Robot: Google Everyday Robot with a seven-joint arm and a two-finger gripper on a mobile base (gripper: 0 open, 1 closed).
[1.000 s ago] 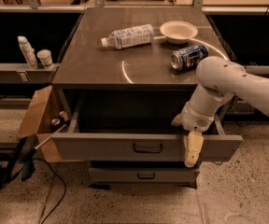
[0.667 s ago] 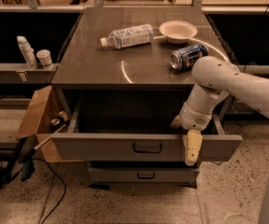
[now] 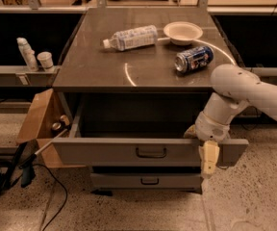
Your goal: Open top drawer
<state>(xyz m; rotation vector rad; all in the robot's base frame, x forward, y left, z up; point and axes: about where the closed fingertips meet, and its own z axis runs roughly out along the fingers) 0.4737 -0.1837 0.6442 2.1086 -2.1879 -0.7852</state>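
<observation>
The top drawer (image 3: 109,151) is a wide grey metal front with a small black loop handle (image 3: 151,152) at its centre. It stands pulled well out from under the dark table (image 3: 95,66). A shorter grey drawer front (image 3: 124,181) sits below it, pushed further in. My gripper (image 3: 208,160) hangs in front of the top drawer's right end, to the right of the handle, pointing down. My white arm (image 3: 246,88) comes in from the right.
On the table lie a plastic bottle (image 3: 131,37), a white bowl (image 3: 182,32) and a tipped blue can (image 3: 194,59). An open cardboard box (image 3: 36,129) stands at the drawer's left end. Cables and black gear (image 3: 4,174) lie on the floor at the left.
My arm has shifted slightly to the right, the gripper staying at the drawer's right end. The drawer stands about as far out as before.
</observation>
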